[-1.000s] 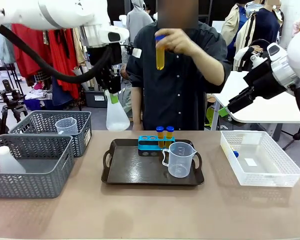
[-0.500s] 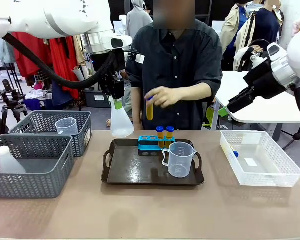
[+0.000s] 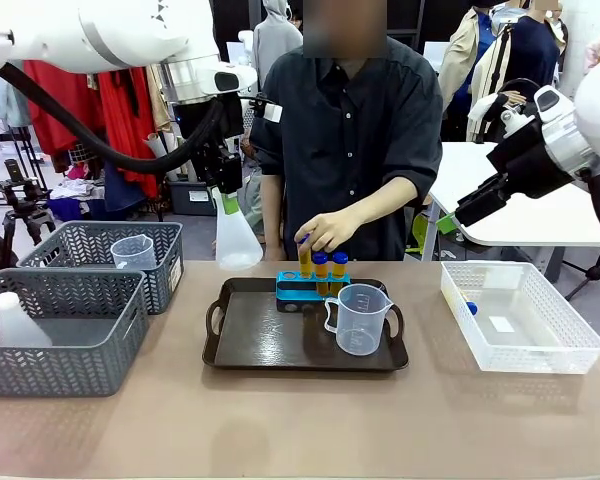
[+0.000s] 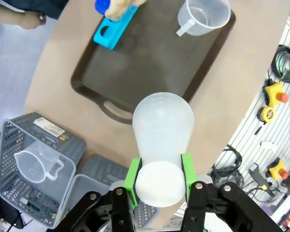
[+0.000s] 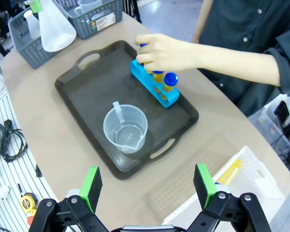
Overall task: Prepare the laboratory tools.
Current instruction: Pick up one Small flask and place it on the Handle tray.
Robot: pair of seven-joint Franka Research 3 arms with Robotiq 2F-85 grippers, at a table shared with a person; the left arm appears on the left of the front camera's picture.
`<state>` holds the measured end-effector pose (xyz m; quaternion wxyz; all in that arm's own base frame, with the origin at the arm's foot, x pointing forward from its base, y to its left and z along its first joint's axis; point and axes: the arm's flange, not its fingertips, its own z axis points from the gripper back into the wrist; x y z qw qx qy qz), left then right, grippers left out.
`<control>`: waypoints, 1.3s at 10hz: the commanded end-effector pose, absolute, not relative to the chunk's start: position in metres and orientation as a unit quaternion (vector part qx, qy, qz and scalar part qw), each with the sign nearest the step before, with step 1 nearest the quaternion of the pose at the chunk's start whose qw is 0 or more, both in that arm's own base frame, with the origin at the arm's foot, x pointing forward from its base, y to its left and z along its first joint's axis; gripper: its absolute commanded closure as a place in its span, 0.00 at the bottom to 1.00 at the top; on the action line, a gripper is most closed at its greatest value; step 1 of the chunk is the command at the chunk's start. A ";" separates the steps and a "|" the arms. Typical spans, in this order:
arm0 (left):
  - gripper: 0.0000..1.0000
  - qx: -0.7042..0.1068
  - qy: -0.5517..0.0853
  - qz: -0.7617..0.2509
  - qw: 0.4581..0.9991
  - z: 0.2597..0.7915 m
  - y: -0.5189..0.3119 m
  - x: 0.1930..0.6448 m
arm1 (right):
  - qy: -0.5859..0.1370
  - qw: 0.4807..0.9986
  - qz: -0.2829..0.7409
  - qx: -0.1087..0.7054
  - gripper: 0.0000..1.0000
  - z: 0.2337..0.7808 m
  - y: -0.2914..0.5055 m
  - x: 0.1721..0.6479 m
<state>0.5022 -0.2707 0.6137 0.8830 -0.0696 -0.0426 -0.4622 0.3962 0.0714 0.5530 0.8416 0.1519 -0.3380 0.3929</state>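
The person's hand [image 3: 325,230] covers the cap of the tube [image 3: 305,258] at the blue rack [image 3: 298,292], so whether it sits fully in its hole cannot be told. The clear beaker [image 3: 360,318] hides the rack's near right corner. In the left wrist view the top edge cuts off the hand and the rack's far end (one blue cap shows), and the flask [image 4: 163,128] hides part of the tray's [image 4: 150,58] handle. An amber tube [image 5: 228,172] in the white basket [image 5: 253,166] is blurred behind its wall.
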 end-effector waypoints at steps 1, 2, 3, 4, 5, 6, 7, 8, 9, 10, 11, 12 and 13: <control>1.00 -0.068 -0.047 -0.459 0.885 0.616 -0.263 0.497 | -0.342 0.837 0.393 0.166 0.00 0.553 0.071 0.397; 1.00 -0.067 -0.048 -0.457 0.886 0.616 -0.263 0.496 | -0.342 0.837 0.393 0.166 0.00 0.553 0.071 0.397; 1.00 -0.065 -0.049 -0.458 0.885 0.616 -0.263 0.497 | -0.342 0.837 0.393 0.166 0.00 0.553 0.071 0.397; 1.00 -0.062 -0.050 -0.455 0.887 0.617 -0.263 0.496 | -0.342 0.837 0.393 0.166 0.00 0.553 0.071 0.397; 1.00 -0.060 -0.050 -0.452 0.888 0.617 -0.262 0.496 | -0.342 0.837 0.393 0.166 0.00 0.553 0.071 0.397; 1.00 -0.068 -0.046 -0.460 0.884 0.617 -0.268 0.502 | -0.342 0.837 0.393 0.166 0.00 0.553 0.071 0.397; 1.00 -0.068 -0.046 -0.460 0.884 0.617 -0.268 0.502 | -0.342 0.837 0.393 0.166 0.00 0.553 0.071 0.397; 1.00 -0.068 -0.046 -0.460 0.884 0.617 -0.268 0.502 | -0.342 0.837 0.393 0.166 0.00 0.553 0.071 0.397; 1.00 -0.068 -0.046 -0.460 0.884 0.617 -0.268 0.502 | -0.342 0.837 0.393 0.166 0.00 0.553 0.071 0.397; 1.00 -0.068 -0.046 -0.460 0.884 0.617 -0.268 0.502 | -0.342 0.837 0.393 0.166 0.00 0.553 0.071 0.397; 1.00 -0.068 -0.046 -0.460 0.884 0.617 -0.268 0.502 | -0.342 0.837 0.393 0.166 0.00 0.553 0.071 0.397; 1.00 -0.068 -0.046 -0.460 0.884 0.617 -0.268 0.502 | -0.342 0.837 0.393 0.166 0.00 0.553 0.071 0.397; 1.00 -0.068 -0.046 -0.460 0.884 0.617 -0.268 0.502 | -0.342 0.837 0.393 0.166 0.00 0.553 0.071 0.397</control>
